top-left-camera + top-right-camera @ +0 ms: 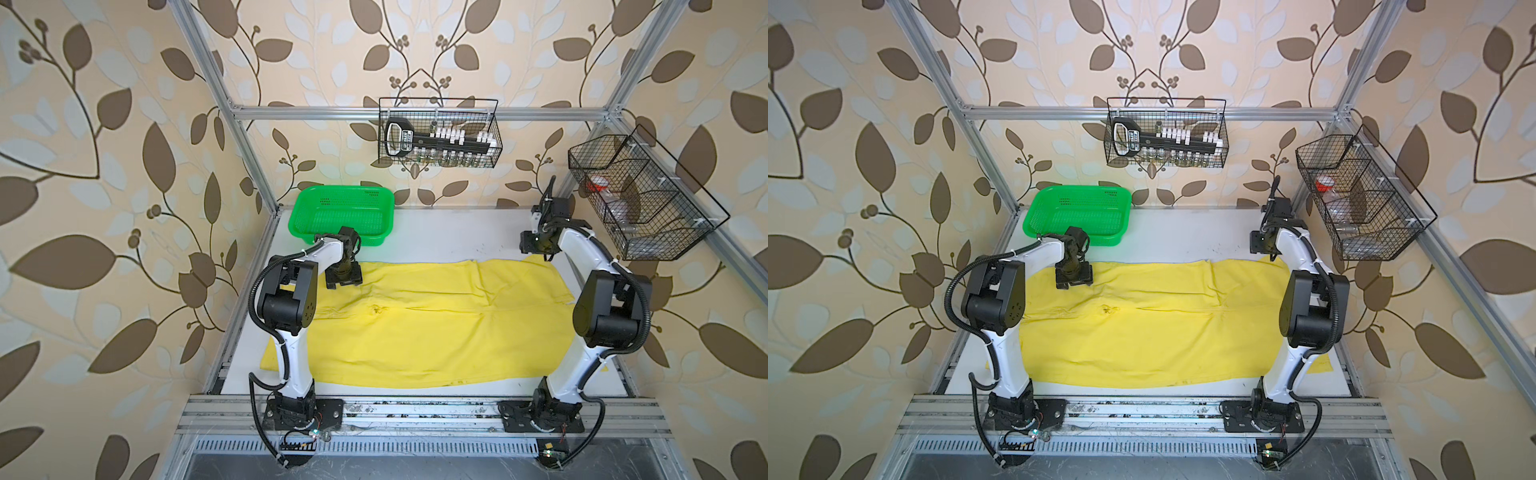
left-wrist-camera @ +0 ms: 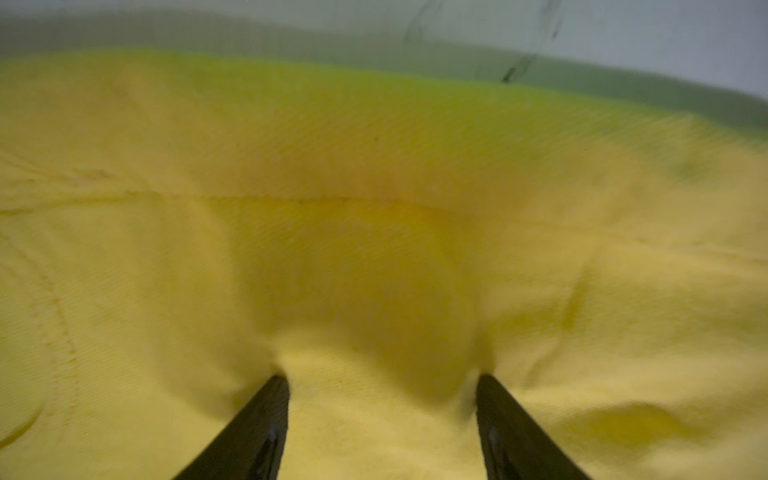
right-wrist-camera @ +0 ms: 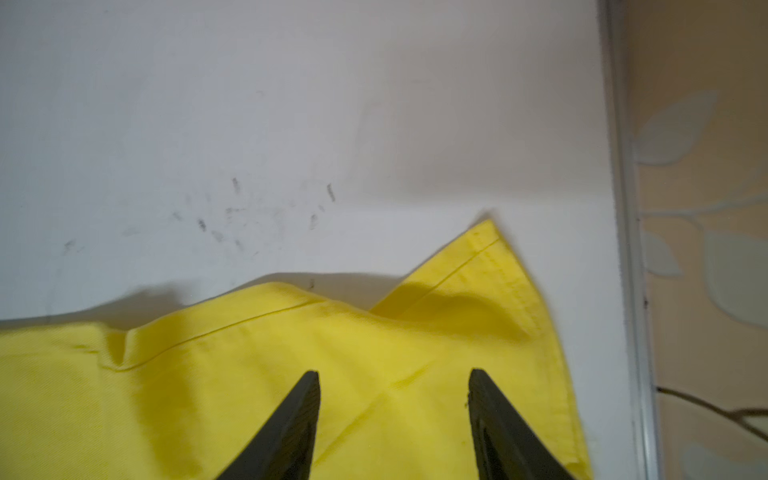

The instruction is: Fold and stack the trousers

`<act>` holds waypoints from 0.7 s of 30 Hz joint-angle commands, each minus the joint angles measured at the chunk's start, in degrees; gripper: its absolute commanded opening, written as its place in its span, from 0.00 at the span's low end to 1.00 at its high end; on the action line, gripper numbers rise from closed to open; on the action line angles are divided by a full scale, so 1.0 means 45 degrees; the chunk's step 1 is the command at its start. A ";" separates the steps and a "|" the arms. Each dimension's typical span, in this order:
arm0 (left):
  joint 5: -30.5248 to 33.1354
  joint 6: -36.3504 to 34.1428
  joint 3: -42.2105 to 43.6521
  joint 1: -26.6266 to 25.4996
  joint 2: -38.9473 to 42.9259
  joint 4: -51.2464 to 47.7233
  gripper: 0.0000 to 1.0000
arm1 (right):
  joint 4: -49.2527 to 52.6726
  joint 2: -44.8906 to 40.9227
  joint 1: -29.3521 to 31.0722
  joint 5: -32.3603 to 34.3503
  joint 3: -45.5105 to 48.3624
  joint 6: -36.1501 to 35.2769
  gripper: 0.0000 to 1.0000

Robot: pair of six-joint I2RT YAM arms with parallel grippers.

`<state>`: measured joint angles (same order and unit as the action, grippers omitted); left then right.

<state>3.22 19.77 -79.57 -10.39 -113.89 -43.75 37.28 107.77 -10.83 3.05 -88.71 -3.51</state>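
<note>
The yellow trousers [image 1: 436,324] [image 1: 1150,328] lie spread flat across the white table, waist to the left and leg ends to the right. My left gripper [image 1: 344,279] [image 1: 1074,281] is down on their far left part. In the left wrist view this gripper [image 2: 382,378] is open, with both fingertips pressing into the yellow cloth [image 2: 374,249]. My right gripper [image 1: 542,254] [image 1: 1268,254] hangs at the far right corner. In the right wrist view it [image 3: 395,372] stands open just above the hemmed leg end [image 3: 490,291], which is folded over at the corner.
A green perforated basket [image 1: 340,216] [image 1: 1077,214] stands at the back left of the table [image 1: 449,237], just behind my left arm. Two black wire baskets [image 1: 440,133] [image 1: 640,199] hang on the frame at the back and right. Aluminium posts border the table.
</note>
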 commanded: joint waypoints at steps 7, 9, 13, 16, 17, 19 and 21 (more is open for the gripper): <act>0.0060 -0.0125 0.0304 0.0210 0.0716 -0.0610 0.73 | 0.0664 0.2948 -0.0088 -0.0322 -0.1609 -0.0039 0.57; -0.0006 -0.0138 0.0360 0.0257 0.0793 -0.0611 0.73 | 0.0698 0.3383 -0.0198 -0.0478 -0.1804 0.0255 0.57; -0.0161 -0.0137 0.0300 0.0334 0.0908 -0.0737 0.74 | 0.0855 0.4037 -0.0353 -0.0496 -0.2014 0.0730 0.58; -0.0228 -0.0106 0.0196 0.0339 0.0884 -0.0825 0.75 | 0.1002 0.4465 -0.0443 -0.0474 -0.2139 0.1018 0.58; -0.0247 -0.0097 0.0158 0.0351 0.0856 -0.0842 0.75 | 0.1003 0.4595 -0.0524 -0.0449 -0.2143 0.1139 0.58; -0.0238 -0.0058 0.0099 0.0372 0.0801 -0.0883 0.75 | 0.0820 0.4776 -0.0629 -0.0490 -0.2124 0.1323 0.56; -0.0267 -0.0058 0.0042 0.0393 0.0835 -0.0952 0.76 | 0.0577 0.4908 -0.0752 -0.0695 -0.2238 0.1399 0.52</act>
<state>2.79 19.68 -78.59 -9.26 -112.92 -45.30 39.48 126.76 -13.21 1.41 -97.82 1.32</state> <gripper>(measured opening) 0.756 0.540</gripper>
